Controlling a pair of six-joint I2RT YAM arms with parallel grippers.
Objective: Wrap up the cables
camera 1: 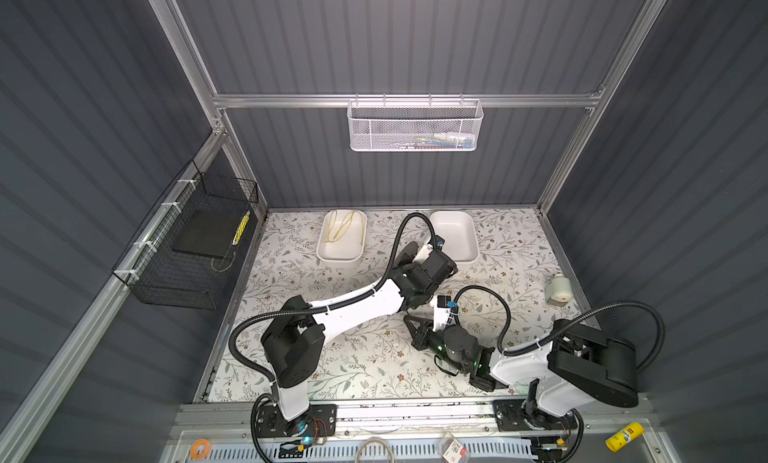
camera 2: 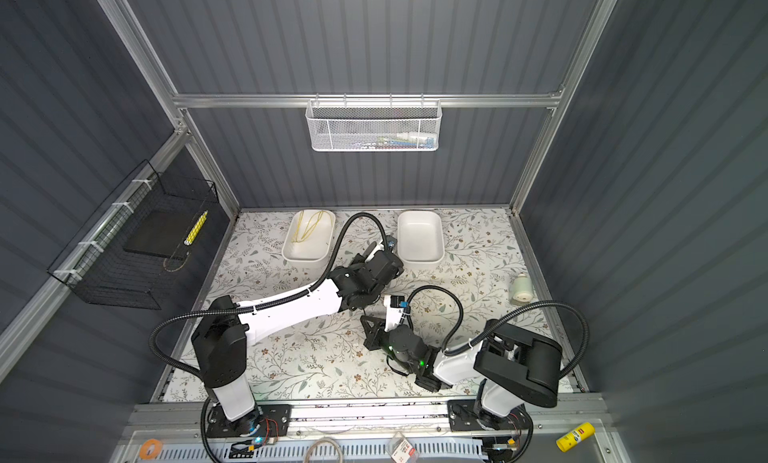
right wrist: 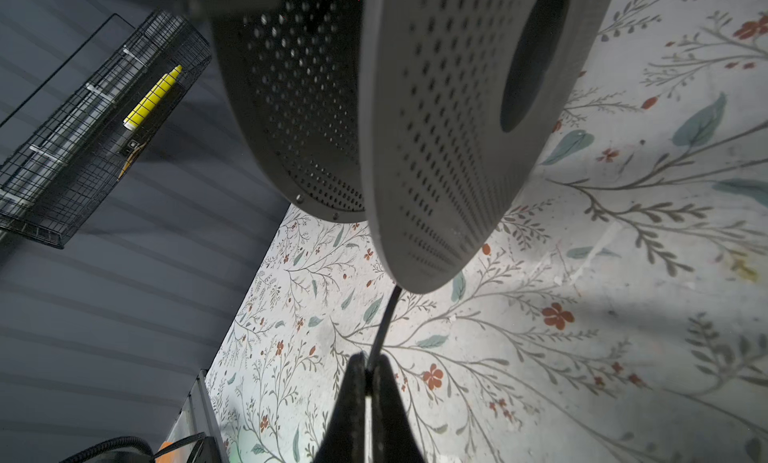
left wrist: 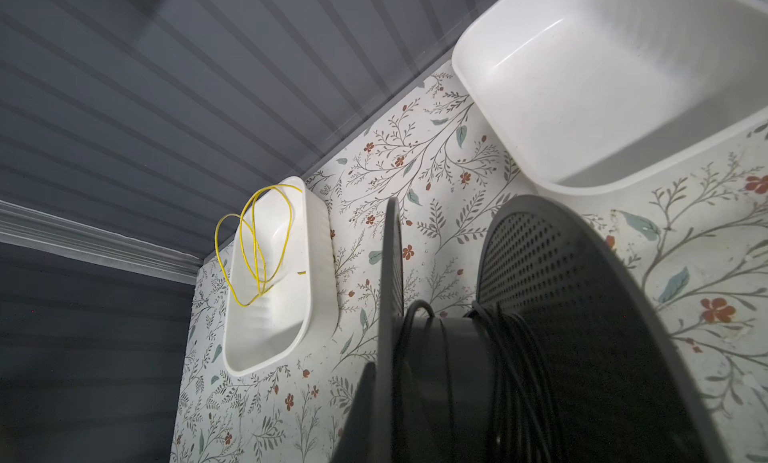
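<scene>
Item: cables (left wrist: pixel 511 357), thin black cord, partly wound: several turns lie on the hub of a black perforated spool (left wrist: pixel 582 294) near mid-table, one free strand running to the right gripper (right wrist: pixel 368 367), whose jaws pinch tight on it; the left gripper (left wrist: pixel 386 378) is closed, apparently clamping a spool flange, so winding is judged under way, remaining length unseen. Setting: floral-print table (camera 1: pixel 374 357) carrying a white tray (camera 1: pixel 338 258) of yellow cord (camera 1: pixel 343 228), an empty white tray (camera 1: pixel 455 232) and a small white cylinder (camera 1: pixel 559 292); grey ribbed walls, white mesh basket (camera 1: pixel 415 126) on the back rail, black wire basket (camera 1: pixel 187 274) at the side.
</scene>
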